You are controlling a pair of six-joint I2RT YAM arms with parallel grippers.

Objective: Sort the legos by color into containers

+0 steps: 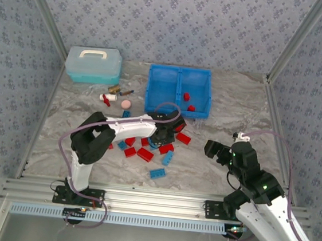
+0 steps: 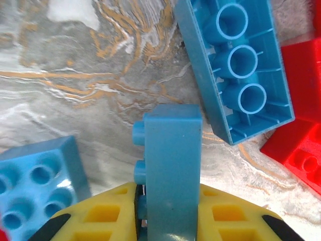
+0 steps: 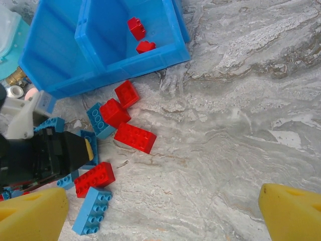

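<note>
1. Blue brick (image 2: 170, 160) is gripped by the left end effector (image 2: 168, 221) among legos (image 1: 145, 154) on the table (image 1: 237, 105).
2. Right end effector (image 3: 160, 213) is held open; two red bricks (image 1: 187, 97) are seen in the right compartment (image 1: 201, 90) of the bin (image 1: 180, 69).

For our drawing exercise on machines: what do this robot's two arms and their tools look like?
The left arm and the right arm have white links and black joints; a pale purple cable loops beside each. The left tool and the right tool have black bodies and chunky yellow fingers.
</note>
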